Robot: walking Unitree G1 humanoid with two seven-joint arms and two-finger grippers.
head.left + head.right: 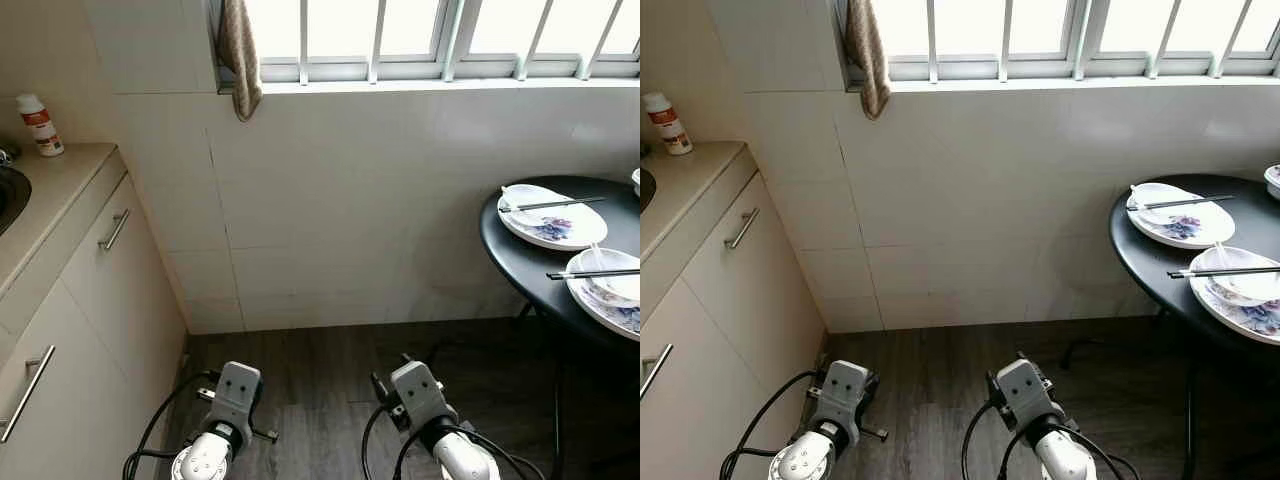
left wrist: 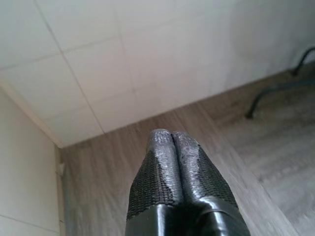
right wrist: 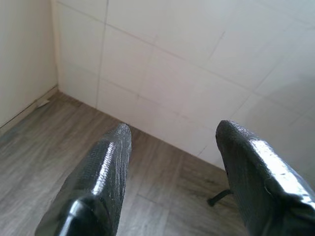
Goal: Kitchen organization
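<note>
Our left gripper point(image 2: 172, 140) is pressed together and our right gripper point(image 3: 172, 142) is spread, both holding nothing, so we think we must next walk to the plates point(image 1: 553, 217) on the black table point(image 1: 510, 255).

Two white floral plates point(image 1: 553, 218) (chopsticks point(image 1: 552, 204) across each) sit on the black table point(image 1: 520, 262).

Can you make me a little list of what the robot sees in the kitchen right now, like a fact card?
place: kitchen corner with tiled wall and wood floor
round black table: on the robot's right
on table: two plates, chopsticks across each
counter: on the left, a bottle stands on it
window: a towel hangs at its left end
left gripper: shut, empty, held low
right gripper: open, empty, held low
</note>
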